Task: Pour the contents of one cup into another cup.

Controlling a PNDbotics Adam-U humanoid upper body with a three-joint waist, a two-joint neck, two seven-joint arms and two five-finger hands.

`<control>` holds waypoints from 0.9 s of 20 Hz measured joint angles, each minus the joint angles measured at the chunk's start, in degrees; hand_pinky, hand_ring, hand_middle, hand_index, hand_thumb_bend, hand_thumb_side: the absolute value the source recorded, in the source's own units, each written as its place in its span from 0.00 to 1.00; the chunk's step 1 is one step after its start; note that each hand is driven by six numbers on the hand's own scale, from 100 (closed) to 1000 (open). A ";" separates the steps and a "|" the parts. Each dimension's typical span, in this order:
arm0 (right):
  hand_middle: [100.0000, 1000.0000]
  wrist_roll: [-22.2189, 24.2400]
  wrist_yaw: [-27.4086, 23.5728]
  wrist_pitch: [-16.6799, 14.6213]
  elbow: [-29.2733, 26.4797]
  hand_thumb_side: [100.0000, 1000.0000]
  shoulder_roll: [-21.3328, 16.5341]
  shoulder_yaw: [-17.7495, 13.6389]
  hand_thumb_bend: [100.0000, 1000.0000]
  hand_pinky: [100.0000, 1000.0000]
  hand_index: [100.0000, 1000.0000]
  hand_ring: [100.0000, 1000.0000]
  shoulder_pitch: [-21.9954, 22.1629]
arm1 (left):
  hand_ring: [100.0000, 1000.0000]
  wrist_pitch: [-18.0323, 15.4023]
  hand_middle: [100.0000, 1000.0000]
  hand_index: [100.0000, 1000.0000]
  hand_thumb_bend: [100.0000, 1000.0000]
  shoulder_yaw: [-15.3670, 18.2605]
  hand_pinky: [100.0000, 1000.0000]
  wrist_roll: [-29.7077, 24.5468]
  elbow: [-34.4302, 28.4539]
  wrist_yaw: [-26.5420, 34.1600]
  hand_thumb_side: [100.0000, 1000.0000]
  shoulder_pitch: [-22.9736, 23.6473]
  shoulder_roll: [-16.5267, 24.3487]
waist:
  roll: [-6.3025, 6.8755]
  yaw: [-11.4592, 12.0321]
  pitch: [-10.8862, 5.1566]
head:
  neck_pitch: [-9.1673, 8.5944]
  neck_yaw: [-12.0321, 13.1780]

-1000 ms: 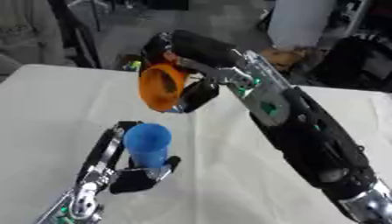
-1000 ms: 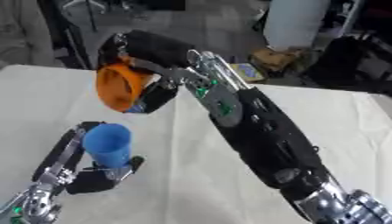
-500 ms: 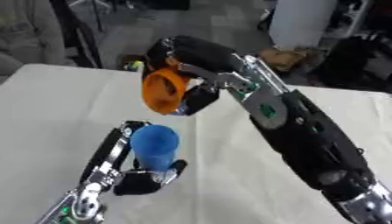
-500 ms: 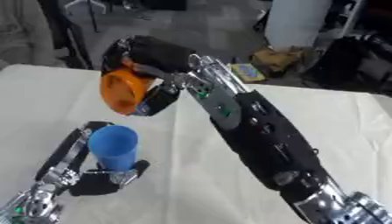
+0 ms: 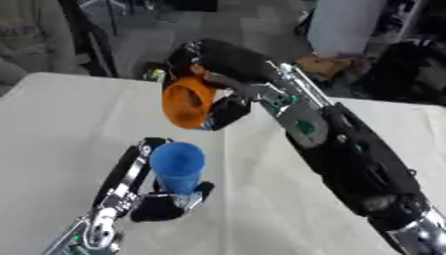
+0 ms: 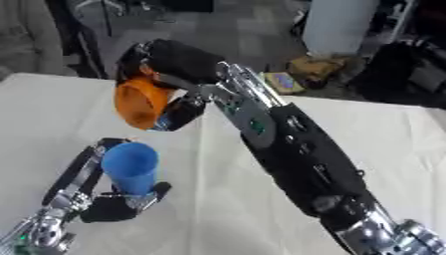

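With the right hand [image 5: 218, 64] curled around the tipped orange cup [image 5: 186, 102] at upper centre, above and just off the blue cup [image 5: 177, 167] clasped by the left hand [image 5: 155, 199], its contents may spill onto the surface [image 5: 61, 124].

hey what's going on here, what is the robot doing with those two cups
The robot is set up to pour from one cup into another. Its right hand grips an orange cup tipped on its side in the air, its mouth turned down and to the left. Below it, the left hand holds a blue cup upright over the white table. The orange cup sits above and slightly behind the blue one, not touching it. Nothing can be seen falling between them.
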 measured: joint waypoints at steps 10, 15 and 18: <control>0.11 -3.93 5.41 -1.77 -2.60 0.00 -0.02 0.94 0.23 0.60 0.30 0.19 -0.01 | 0.08 -0.02 0.18 0.41 0.17 0.02 0.42 0.53 0.16 0.24 0.00 0.11 0.00 | 0.05 -0.05 0.00 | -0.01 0.09; 0.09 -5.22 7.73 -2.12 -3.64 0.00 -0.06 1.40 0.24 0.62 0.30 0.20 -0.01 | 0.08 0.05 0.18 0.41 0.17 0.03 0.42 0.62 0.16 0.46 0.00 0.12 0.00 | 0.05 -0.05 0.00 | -0.02 0.25; 0.09 -5.86 9.03 -2.21 -4.03 0.00 -0.08 1.64 0.24 0.62 0.30 0.20 -0.01 | 0.08 0.10 0.19 0.41 0.17 0.03 0.42 0.67 0.15 0.47 0.00 0.12 0.00 | 0.05 -0.05 0.00 | -0.03 0.32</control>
